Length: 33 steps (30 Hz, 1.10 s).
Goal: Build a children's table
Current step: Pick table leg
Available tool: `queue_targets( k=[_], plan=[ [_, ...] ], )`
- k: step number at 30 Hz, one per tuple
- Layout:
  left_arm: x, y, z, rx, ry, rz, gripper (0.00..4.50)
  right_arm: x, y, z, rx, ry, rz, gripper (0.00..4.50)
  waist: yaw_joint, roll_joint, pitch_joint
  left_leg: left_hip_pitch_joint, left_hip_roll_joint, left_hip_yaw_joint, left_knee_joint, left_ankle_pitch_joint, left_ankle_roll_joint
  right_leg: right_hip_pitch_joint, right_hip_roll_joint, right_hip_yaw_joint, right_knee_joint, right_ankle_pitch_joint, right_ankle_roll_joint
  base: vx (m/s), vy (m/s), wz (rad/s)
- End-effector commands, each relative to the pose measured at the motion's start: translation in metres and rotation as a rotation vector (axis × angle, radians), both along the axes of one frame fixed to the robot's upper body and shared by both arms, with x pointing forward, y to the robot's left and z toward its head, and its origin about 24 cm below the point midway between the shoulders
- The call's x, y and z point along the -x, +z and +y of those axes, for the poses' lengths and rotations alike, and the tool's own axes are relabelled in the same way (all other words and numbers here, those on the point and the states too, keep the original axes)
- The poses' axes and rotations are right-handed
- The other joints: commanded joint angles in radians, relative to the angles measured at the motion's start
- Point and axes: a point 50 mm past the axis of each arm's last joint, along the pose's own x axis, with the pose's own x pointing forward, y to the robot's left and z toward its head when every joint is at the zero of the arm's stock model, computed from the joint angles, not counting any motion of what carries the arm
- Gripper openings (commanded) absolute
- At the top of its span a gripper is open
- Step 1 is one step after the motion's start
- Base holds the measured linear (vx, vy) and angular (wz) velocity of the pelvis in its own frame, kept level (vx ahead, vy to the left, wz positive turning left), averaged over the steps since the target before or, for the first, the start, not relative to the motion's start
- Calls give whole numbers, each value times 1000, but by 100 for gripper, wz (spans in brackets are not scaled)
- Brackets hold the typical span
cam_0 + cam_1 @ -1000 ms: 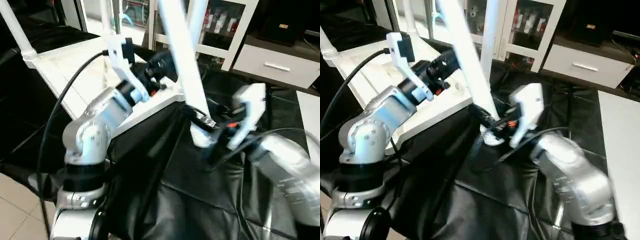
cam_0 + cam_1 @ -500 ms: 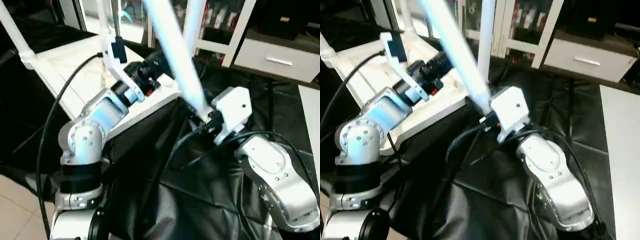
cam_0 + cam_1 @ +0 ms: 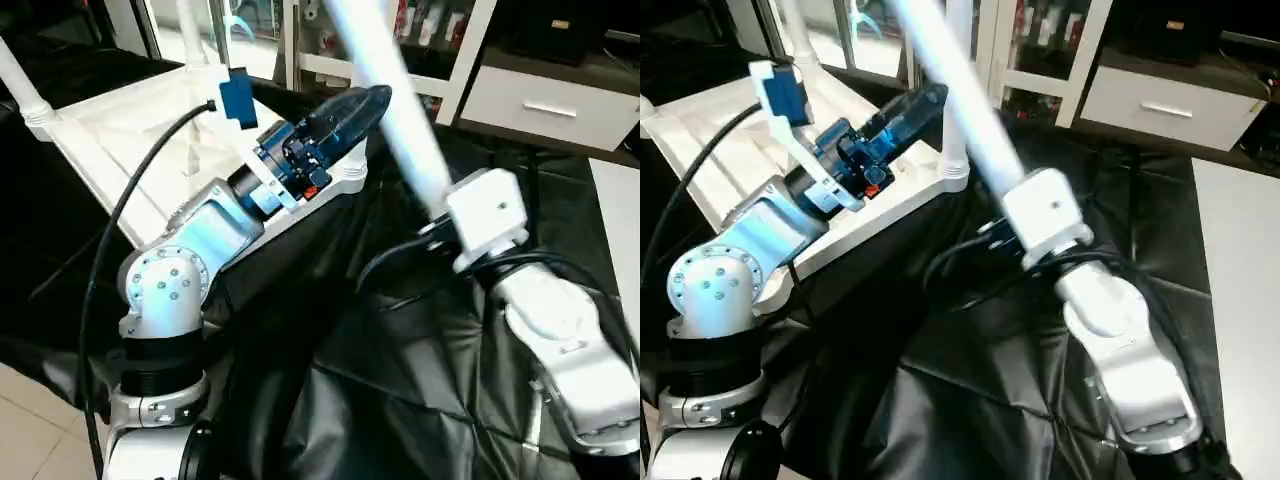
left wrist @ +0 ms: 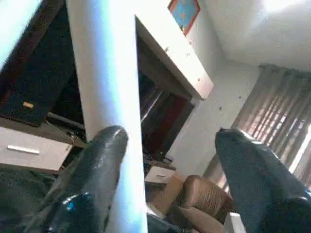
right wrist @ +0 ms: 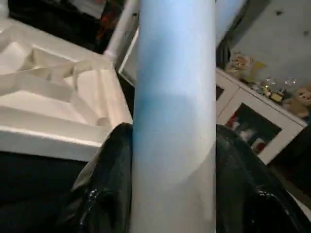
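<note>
The children's table lies upside down: its white tabletop (image 3: 110, 130) shows its ribbed underside. White legs (image 3: 22, 82) (image 3: 190, 30) stand in the far corner sockets, and another leg (image 3: 958, 120) rises at the near corner. My right gripper (image 5: 172, 145) is shut on a further long white leg (image 3: 395, 110), which slants up over that near corner; its fingers (image 5: 109, 170) press both sides of the tube. My left gripper (image 3: 355, 103) hovers over the near corner, open. In the left wrist view a white tube (image 4: 107, 87) runs close beside one finger (image 4: 104, 160), unclasped.
A crumpled black cloth (image 3: 350, 380) covers the surface under and in front of the tabletop. A white drawer unit (image 3: 545, 100) and a glass-door cabinet (image 3: 1040, 40) stand behind. A black cable (image 3: 120, 230) loops beside my left arm. Tiled floor (image 3: 30, 420) shows at lower left.
My left gripper has opened wider. The right arm has shifted the held leg a little.
</note>
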Motion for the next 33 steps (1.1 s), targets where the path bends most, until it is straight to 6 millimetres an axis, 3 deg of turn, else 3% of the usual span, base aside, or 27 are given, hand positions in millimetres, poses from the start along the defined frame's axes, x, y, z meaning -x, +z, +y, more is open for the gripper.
queue_targets(
  k=[1,2,3,5,13,17,22,28,29,33],
  plan=[
    [-1,6,-1,-8,42,-29,365,2,-5,11,49,68,6,186,0,-20,-75,15,61,-35,-59,5,60,60,-91,69,-56,67,-173,0,0,0],
    [-4,7,1,5,68,-24,373,3,-6,13,65,81,5,186,0,-18,-75,16,61,-35,-58,5,61,58,-90,68,-56,66,-175,0,0,0],
    [-5,8,2,12,83,-26,382,2,-6,15,74,88,4,186,0,-26,-77,15,63,-35,-58,4,62,61,-91,69,-55,67,-176,0,0,0],
    [-7,11,3,40,94,-18,403,3,-7,18,106,110,-7,186,2,-27,-80,17,62,-34,-56,8,56,61,-91,69,-52,72,-184,0,0,0],
    [-19,11,8,102,186,52,406,4,-1,23,180,133,-104,186,5,-33,-83,15,60,-35,-51,8,61,67,-93,69,-49,107,-186,0,0,0],
    [-23,9,8,121,194,96,406,4,4,22,149,114,-143,186,7,-28,-89,18,64,-35,-48,9,70,64,-92,69,-44,121,-207,0,0,0],
    [-21,9,5,120,177,100,406,2,5,19,146,86,-149,186,8,-27,-85,19,65,-35,-50,-44,43,61,-92,70,-51,45,-203,0,0,0],
    [-25,7,4,132,193,142,349,0,2,18,160,76,-142,186,8,-24,-83,18,62,-37,-51,-107,4,59,-92,71,-62,-70,-170,0,0,0],
    [-25,7,4,130,199,144,337,0,2,18,161,73,-142,186,8,-28,-82,19,61,-37,-52,-116,0,59,-91,71,-65,-93,-158,0,0,0],
    [-28,5,6,128,224,154,317,-2,1,17,167,59,-138,186,8,-28,-83,19,61,-38,-52,-124,-5,56,-91,70,-67,-112,-140,0,0,0]
  ],
)
